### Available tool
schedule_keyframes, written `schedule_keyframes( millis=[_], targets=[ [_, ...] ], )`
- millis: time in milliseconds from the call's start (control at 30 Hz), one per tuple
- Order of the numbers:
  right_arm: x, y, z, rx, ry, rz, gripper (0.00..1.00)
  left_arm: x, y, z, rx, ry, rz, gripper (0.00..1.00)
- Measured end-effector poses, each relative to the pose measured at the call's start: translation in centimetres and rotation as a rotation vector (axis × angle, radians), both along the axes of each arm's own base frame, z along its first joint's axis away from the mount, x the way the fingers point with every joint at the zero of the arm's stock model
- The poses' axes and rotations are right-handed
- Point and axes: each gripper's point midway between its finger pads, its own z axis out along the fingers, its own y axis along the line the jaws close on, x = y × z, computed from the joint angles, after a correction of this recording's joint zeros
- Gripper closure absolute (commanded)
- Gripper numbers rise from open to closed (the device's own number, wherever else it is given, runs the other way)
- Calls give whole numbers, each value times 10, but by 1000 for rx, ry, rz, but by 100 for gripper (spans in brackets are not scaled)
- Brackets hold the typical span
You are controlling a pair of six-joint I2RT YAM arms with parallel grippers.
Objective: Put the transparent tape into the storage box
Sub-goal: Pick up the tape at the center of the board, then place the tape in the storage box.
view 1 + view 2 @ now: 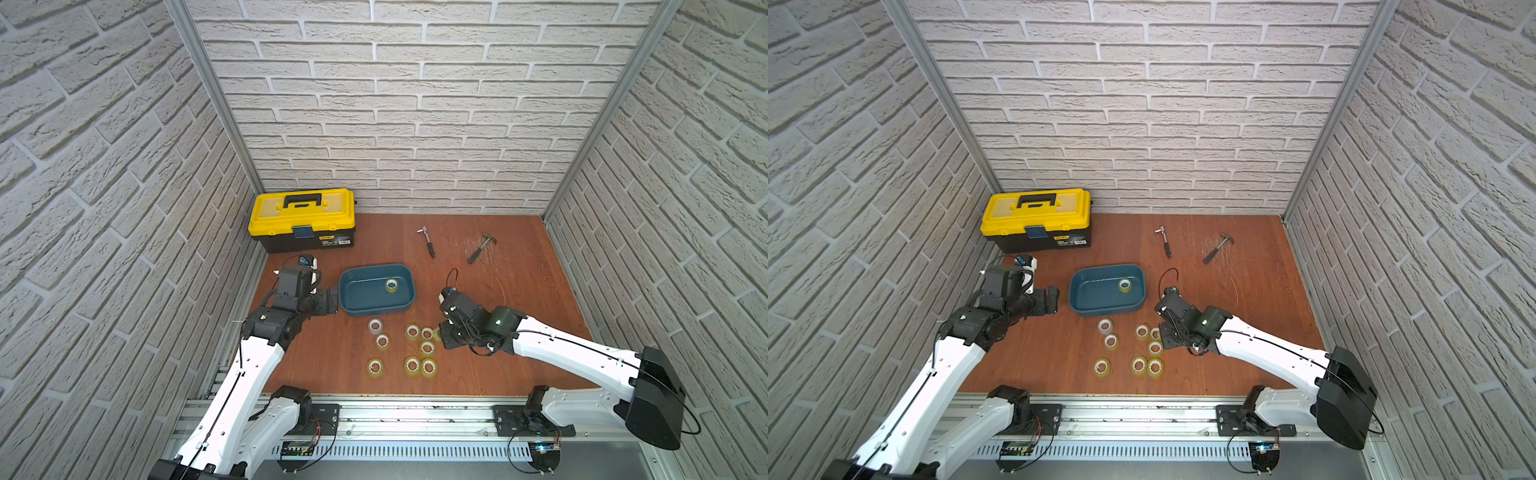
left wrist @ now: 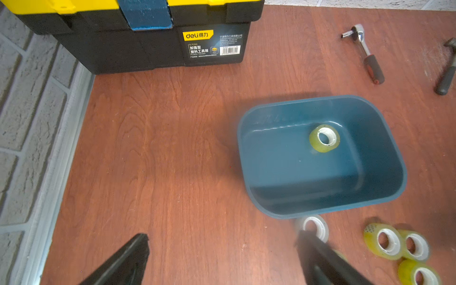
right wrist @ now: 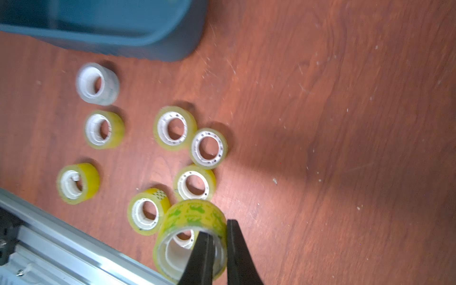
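There are ten tape rolls. One roll (image 1: 391, 285) lies flat inside the box (image 1: 376, 311), toward its far right corner. Eight lie flat on the table (image 1: 519, 299) between the box and the near edge: one clear roll (image 3: 97, 84) closest to the box and seven yellow rolls (image 3: 174, 127), one of them half hidden behind the held roll (image 3: 195, 214). The right gripper (image 3: 218, 228) pinches that tenth roll's wall, one finger in the core and one outside, holding it on edge over the cluster's right side, off the box's near right corner. The left gripper (image 2: 222, 241) hangs open, just beside the box's left end. One toolbox (image 1: 302, 216) sits shut in the far left corner. One ratchet (image 1: 428, 243) and one hammer (image 1: 478, 248) lie by the far edge, beyond the box.
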Motion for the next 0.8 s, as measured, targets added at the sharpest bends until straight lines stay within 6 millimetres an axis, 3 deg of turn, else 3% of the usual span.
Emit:
schedule_keyframes(
  millis=[133,233,367,633,800],
  targets=[
    [18,20,24,6,-37,44,98,10,4,10,36,-47,4,2],
    [33,39,30,-10,-39,79,97,17,5,11,52,-39,3,2],
    [49,60,25,-38,-23,116,98,19,5,9,59,-31,3,2],
    [77,98,12,-73,9,179,98,10,9,31,43,-119,13,2],
    [97,119,15,-72,0,210,98,12,11,28,57,-107,24,2]
  ],
)
